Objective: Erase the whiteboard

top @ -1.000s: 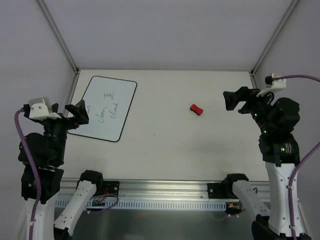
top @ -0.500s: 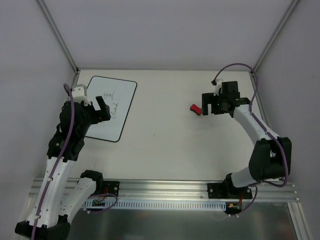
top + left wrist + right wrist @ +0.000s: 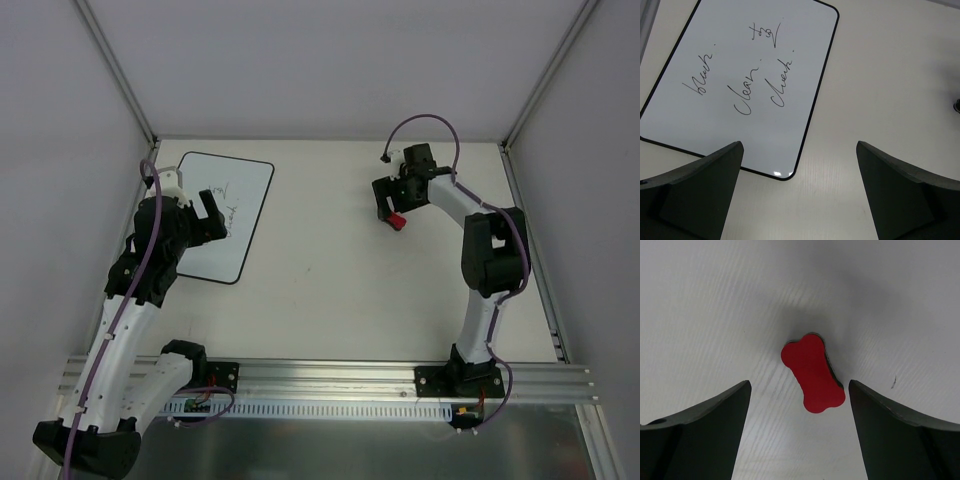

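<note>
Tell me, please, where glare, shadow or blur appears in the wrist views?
Left wrist: small glare spot at the near corner of the flat white black-rimmed whiteboard, handwriting sharp. Right wrist: soft grey shadow around the small red bone-shaped eraser, which is in focus.

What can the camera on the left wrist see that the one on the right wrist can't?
Only the left wrist view shows the whiteboard, with dark handwriting on it. Only the right wrist view shows the small red eraser, seen between the fingers of the open right end effector. Both show the pale table and a pair of dark fingers spread wide. The left end effector is open too.
</note>
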Action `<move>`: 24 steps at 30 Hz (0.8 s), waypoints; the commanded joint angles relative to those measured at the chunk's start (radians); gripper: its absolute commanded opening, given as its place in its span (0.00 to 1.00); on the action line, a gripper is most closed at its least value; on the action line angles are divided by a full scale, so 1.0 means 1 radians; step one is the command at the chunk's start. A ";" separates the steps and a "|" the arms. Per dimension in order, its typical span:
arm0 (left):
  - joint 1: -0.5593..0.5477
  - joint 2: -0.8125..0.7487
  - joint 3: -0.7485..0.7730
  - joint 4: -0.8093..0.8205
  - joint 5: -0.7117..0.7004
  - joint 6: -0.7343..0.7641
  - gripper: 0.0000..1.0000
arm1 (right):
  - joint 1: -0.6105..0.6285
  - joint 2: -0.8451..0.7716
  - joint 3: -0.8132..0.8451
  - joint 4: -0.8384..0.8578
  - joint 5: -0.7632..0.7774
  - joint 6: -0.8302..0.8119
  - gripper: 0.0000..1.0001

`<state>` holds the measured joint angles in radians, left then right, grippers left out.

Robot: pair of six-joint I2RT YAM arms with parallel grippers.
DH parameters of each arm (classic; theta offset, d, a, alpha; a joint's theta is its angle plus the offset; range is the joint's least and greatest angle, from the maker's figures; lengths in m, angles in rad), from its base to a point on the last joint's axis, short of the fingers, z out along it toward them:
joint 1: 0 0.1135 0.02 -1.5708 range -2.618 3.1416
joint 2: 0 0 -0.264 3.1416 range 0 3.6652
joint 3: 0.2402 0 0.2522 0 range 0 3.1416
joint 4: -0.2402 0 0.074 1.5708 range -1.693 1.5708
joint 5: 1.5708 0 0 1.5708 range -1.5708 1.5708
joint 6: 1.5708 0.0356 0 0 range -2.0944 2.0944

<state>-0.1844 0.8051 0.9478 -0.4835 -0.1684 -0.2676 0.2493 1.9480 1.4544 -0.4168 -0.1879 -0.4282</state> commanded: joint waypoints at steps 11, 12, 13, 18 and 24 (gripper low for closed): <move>-0.012 -0.004 -0.020 0.020 -0.036 -0.018 0.99 | 0.008 0.149 0.201 -0.165 0.021 0.037 0.78; -0.012 -0.004 -0.021 0.020 -0.037 -0.018 0.99 | 0.007 0.160 0.207 -0.171 0.018 0.045 0.76; -0.012 -0.004 -0.021 0.020 -0.037 -0.018 0.99 | 0.007 0.161 0.207 -0.178 0.018 0.049 0.76; -0.012 -0.012 -0.024 0.020 -0.034 -0.016 0.99 | 0.005 0.172 0.213 -0.204 0.028 0.062 0.76; -0.012 -0.024 -0.026 0.020 -0.025 -0.016 0.99 | 0.001 0.178 0.207 -0.232 0.015 0.066 0.75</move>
<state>-0.1844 0.8005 0.9318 -0.4835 -0.1913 -0.2771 0.2512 2.1254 1.6344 -0.6102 -0.1699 -0.3771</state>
